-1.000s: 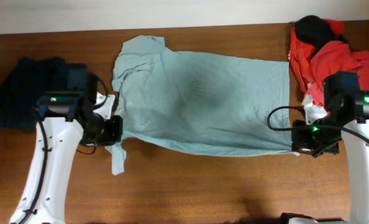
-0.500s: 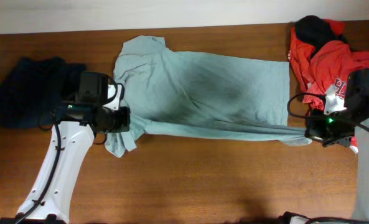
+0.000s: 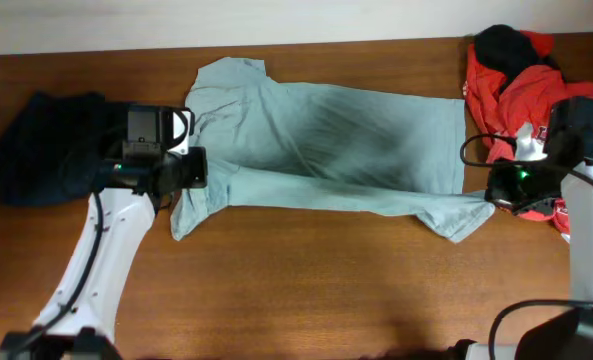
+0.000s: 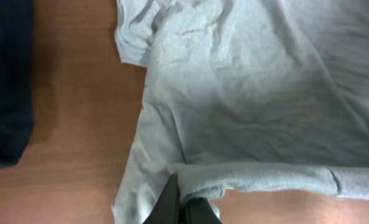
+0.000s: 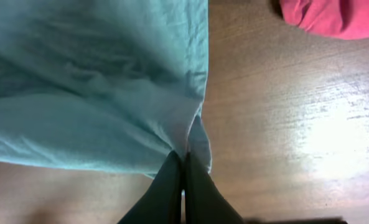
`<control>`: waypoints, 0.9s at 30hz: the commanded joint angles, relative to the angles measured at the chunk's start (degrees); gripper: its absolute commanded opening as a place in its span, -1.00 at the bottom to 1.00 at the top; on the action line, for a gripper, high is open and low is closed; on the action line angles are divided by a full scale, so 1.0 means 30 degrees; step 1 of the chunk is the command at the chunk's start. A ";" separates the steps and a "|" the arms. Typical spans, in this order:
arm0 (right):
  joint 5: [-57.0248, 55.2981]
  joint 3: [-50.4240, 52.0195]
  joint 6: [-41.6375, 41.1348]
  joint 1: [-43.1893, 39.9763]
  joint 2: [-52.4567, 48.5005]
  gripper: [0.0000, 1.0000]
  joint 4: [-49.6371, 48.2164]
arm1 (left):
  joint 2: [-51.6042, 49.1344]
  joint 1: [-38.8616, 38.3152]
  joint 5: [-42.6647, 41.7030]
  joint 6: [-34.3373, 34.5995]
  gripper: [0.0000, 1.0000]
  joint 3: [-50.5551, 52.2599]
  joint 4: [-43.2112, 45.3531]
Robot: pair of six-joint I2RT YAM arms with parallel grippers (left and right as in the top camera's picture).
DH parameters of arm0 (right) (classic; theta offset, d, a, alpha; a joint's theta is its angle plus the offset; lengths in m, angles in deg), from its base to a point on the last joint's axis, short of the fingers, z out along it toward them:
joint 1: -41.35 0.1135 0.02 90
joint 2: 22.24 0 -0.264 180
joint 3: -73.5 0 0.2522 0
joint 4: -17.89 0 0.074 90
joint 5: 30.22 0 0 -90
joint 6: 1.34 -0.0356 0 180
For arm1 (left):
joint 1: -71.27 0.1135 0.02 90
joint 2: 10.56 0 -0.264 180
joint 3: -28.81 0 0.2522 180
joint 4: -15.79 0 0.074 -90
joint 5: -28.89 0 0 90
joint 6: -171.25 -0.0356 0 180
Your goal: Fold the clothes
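A pale grey-blue T-shirt (image 3: 326, 140) lies spread across the middle of the wooden table (image 3: 306, 290), its near long edge lifted and drawn up over the body. My left gripper (image 3: 201, 180) is shut on that edge by the sleeve end, and the hem shows pinched at its tips (image 4: 183, 199). My right gripper (image 3: 486, 195) is shut on the bottom-hem corner of the same shirt (image 5: 97, 81), with cloth bunched at its tips (image 5: 184, 165). A loose flap hangs below each grip.
A dark navy garment (image 3: 41, 145) lies in a heap at the left, close behind my left arm. Red T-shirts (image 3: 521, 95) with a black piece (image 3: 504, 45) on top are piled at the far right. Bare wood runs along the front.
Both grippers have moved toward the far side of the table, carrying the shirt's near edge up over its body. The strip of shirt in front has narrowed into a fold.
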 commanded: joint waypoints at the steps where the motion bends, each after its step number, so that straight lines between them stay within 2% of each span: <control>1: 0.0299 0.0066 -0.0131 0.0029 -0.0750 -0.92 -0.0291 | -0.0991 -0.0029 0.0423 0.0182 -0.99 0.0153 0.0423; 18: 0.0525 0.0087 -0.0729 0.1027 -0.4867 -0.92 -0.3271 | -0.3504 -0.0022 0.1071 0.0182 -0.99 0.0153 0.3752; 27: 0.0517 0.0095 -0.0736 0.1042 -0.5464 -0.92 -0.4510 | -0.4503 -0.0022 0.1137 0.0182 -0.99 0.0153 0.4503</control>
